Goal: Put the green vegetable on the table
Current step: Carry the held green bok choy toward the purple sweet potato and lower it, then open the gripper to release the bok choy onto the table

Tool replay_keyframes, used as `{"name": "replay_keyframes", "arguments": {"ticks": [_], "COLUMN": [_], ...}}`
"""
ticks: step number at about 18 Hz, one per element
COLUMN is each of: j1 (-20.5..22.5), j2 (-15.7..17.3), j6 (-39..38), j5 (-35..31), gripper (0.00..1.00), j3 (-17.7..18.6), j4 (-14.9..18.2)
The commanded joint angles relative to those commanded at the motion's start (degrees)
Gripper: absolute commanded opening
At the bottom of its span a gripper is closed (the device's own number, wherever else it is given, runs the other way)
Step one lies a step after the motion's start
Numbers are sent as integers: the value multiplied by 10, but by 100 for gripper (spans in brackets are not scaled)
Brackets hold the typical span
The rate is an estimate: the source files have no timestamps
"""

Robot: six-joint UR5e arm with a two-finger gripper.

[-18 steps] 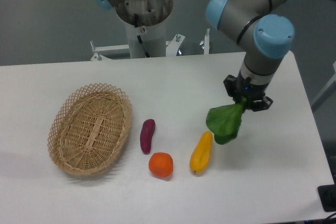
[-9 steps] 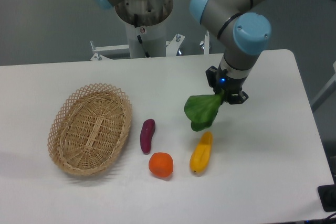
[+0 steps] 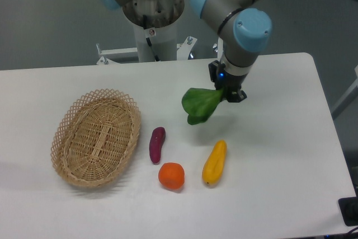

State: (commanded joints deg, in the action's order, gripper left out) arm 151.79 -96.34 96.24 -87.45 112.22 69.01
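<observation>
Right of the frame's centre, the end effector [image 3: 225,90] is clamped on the stalk of the green vegetable [image 3: 200,104], whose leaves hang down to the left above the white bench [image 3: 279,155]. Lower in the frame lie a yellow vegetable [image 3: 215,162], an orange [image 3: 171,176] and a purple piece [image 3: 156,144], with a wicker basket [image 3: 96,136] at the left.

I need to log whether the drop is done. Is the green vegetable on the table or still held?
Held. The pincer grips the green vegetable at its stalk end, leaves hanging free above the table.
</observation>
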Motion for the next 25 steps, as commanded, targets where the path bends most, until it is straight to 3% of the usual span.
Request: {"name": "replay_keyframes", "arguments": {"ticks": [3,13,16,17,18,19,25], "j1": [-6,-47,-52,-61,-68,-70,-69], "j2": [26,62,64,62,62,62,58], "j6": [11,18,18,14,11,10,9], "j5": [11,11,11,11,10,10,9], "gripper": [17,31,55,69,93,100,100], "j3": [45,114,122,122,122,123,116], "j4": [-33,-34,-46,-49,-55,-61,-65]}}
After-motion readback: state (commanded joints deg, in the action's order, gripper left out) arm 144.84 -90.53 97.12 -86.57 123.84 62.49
